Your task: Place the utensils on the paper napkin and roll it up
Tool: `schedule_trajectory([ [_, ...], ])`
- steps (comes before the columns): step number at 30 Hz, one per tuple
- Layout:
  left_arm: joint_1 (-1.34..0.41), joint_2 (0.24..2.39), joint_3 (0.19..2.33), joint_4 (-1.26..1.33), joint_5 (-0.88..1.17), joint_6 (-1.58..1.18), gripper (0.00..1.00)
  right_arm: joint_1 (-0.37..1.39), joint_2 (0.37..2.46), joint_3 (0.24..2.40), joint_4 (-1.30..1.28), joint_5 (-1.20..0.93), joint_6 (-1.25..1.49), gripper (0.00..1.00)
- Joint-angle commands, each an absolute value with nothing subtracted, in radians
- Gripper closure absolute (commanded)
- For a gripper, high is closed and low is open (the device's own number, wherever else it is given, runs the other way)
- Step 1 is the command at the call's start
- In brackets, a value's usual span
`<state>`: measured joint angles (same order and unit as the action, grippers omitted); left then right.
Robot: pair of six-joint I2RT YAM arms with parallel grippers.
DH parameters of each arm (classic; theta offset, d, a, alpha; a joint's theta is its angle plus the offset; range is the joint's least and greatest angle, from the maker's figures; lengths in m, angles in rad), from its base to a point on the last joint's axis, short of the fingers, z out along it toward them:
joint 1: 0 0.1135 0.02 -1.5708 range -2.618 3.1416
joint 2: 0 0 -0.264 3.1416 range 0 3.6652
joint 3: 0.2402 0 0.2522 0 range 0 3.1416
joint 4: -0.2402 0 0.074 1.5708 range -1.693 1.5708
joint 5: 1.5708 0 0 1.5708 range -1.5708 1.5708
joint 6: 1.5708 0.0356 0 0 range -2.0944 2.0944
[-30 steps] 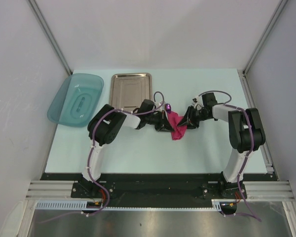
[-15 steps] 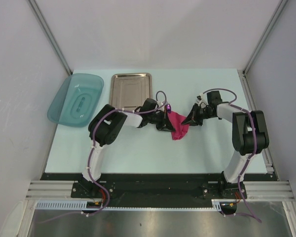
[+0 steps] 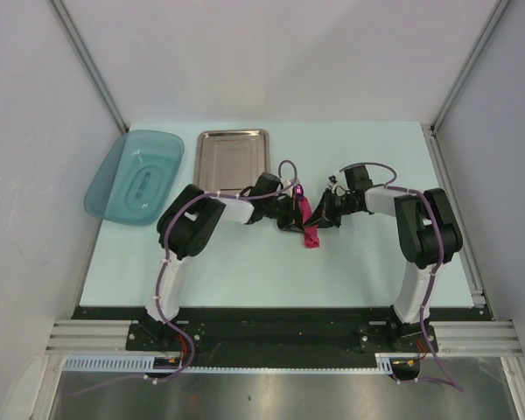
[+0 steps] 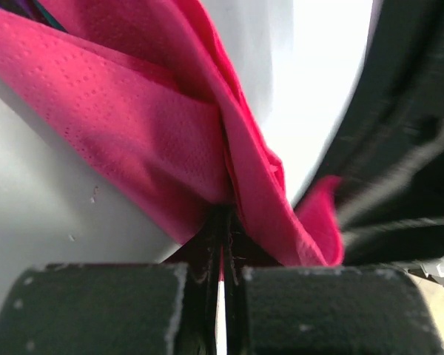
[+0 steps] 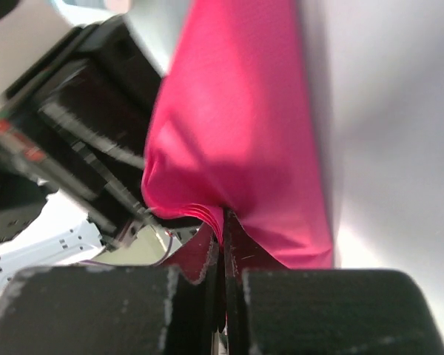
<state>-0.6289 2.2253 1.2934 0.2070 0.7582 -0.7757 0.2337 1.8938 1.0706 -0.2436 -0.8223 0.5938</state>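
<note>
The magenta-pink paper napkin (image 3: 309, 226) is bunched into a narrow folded strip at mid-table, between the two grippers. My left gripper (image 3: 296, 216) is shut on its left side; the left wrist view shows folds of the napkin (image 4: 148, 140) pinched in the closed jaws (image 4: 223, 222). My right gripper (image 3: 322, 214) is shut on its right side; the right wrist view shows layered napkin edges (image 5: 244, 133) pinched in the closed jaws (image 5: 223, 222). The fork and spoon are hidden in the napkin. Only a sliver of purple and teal shows at the left wrist view's top-left corner.
A rectangular steel tray (image 3: 234, 157) lies at the back, left of centre. A teal translucent plastic dish (image 3: 134, 175) lies at the far left, overhanging the table edge. White walls and metal frame posts enclose the table.
My right gripper has moved left, close to the left gripper. The napkin has folded from a wider crumpled shape into a narrow strip between them.
</note>
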Motion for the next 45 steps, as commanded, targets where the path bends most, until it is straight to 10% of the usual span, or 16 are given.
schedule_trajectory([
  [1,-0.638,2.233,1.304,0.146,0.669,-0.709,1.00,0.224,1.945,1.095,-0.189,-0.842,0.630,1.00],
  [45,-0.638,2.180,1.218,0.367,0.781,-0.744,1.00,0.124,1.939,1.112,-0.253,-0.598,0.539,1.00],
])
